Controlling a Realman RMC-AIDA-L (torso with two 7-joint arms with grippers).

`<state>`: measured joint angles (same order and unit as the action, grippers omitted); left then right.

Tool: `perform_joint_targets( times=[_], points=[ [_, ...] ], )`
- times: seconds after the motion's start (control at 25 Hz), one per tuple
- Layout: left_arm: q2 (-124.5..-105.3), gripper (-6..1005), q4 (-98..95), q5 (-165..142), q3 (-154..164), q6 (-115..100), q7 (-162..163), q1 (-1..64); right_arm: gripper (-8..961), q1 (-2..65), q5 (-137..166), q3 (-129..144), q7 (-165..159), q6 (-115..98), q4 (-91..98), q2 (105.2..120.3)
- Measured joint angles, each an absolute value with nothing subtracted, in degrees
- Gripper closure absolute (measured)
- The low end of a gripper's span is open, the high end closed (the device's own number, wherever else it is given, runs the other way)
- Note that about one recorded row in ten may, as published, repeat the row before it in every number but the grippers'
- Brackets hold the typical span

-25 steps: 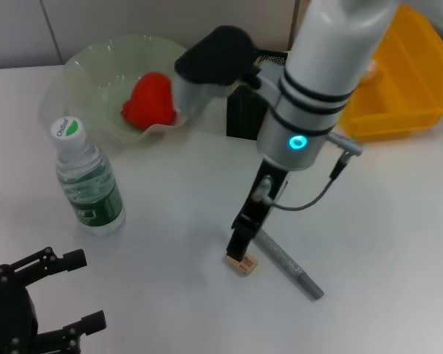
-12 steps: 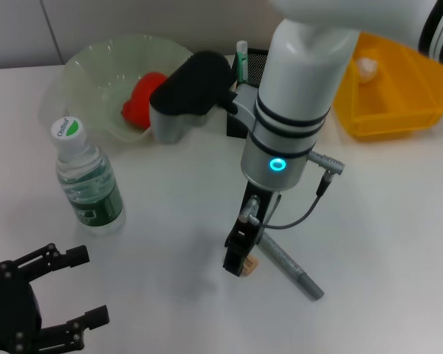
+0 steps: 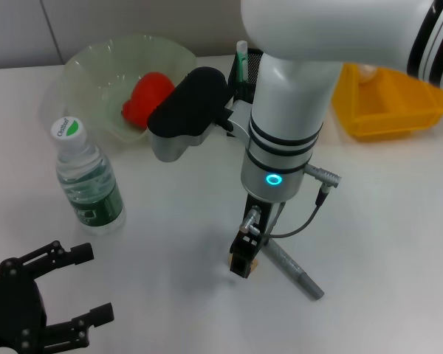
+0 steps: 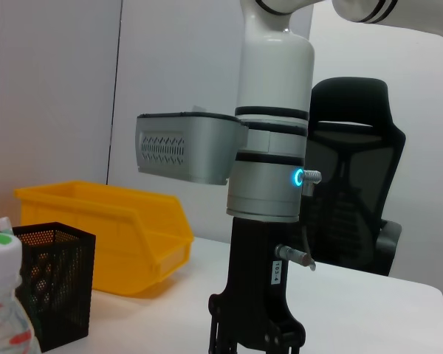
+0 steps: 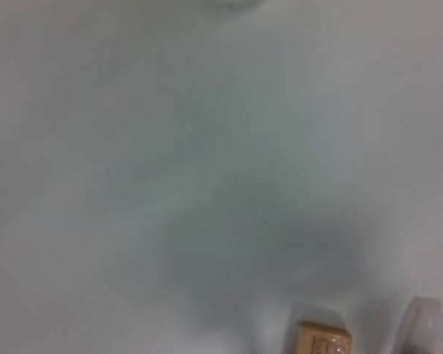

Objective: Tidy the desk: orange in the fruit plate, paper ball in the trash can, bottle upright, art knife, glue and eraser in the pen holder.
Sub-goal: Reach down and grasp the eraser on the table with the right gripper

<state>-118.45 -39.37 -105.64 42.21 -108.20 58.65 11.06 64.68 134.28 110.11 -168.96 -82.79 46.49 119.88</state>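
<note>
My right gripper (image 3: 244, 264) is down at the table, right over the tan eraser (image 3: 254, 264), which mostly hides behind it. The eraser also shows in the right wrist view (image 5: 321, 341), next to the end of the grey art knife (image 5: 428, 328). The art knife (image 3: 289, 267) lies flat beside the gripper. The bottle (image 3: 88, 181) stands upright at the left. A red-orange fruit (image 3: 148, 99) lies in the green fruit plate (image 3: 96, 59). The black pen holder (image 3: 257, 57) holds a green-topped stick (image 3: 241, 57). My left gripper (image 3: 88, 286) is open and empty at the near left.
A yellow bin (image 3: 391, 103) stands at the back right, with something white (image 3: 363, 70) inside. The left wrist view shows my right arm (image 4: 269, 184), the pen holder (image 4: 52, 291), the yellow bin (image 4: 118, 236) and a black chair (image 4: 354, 184) behind the table.
My right arm has come down a little; its gripper now covers most of the eraser, which showed more before. The left gripper has barely moved.
</note>
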Motion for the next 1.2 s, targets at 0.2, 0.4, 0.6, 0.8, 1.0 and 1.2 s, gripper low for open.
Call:
perform_joint_targets(
  times=[0.2,0.4,0.6,0.8,1.0,1.2],
  points=[
    [-118.48,155,-38.73,-105.64,42.43,-107.94,58.56,11.75,339,64.42,134.04,110.86,-169.13,-81.28,46.03,119.88],
    [-118.55,155,-38.61,-105.64,42.51,-107.90,58.54,12.11,342,64.32,133.95,110.94,-169.14,-81.06,46.03,119.88],
    [-118.57,155,-38.21,-105.65,42.62,-107.80,58.50,12.26,345,64.33,131.55,113.78,-169.13,-79.91,45.95,119.88],
    [-118.57,155,-37.93,-105.65,42.63,-107.51,58.45,12.63,358,64.32,131.23,114.98,-169.13,-79.34,45.81,119.88],
    [-118.56,155,-36.96,-105.65,43.10,-107.14,57.90,12.98,414,64.22,131.22,115.12,-169.16,-78.85,45.05,119.88],
    [-118.56,155,-36.55,-105.64,43.23,-106.65,57.83,13.11,470,64.15,131.22,115.18,-169.16,-78.50,44.97,119.88]
  ],
)
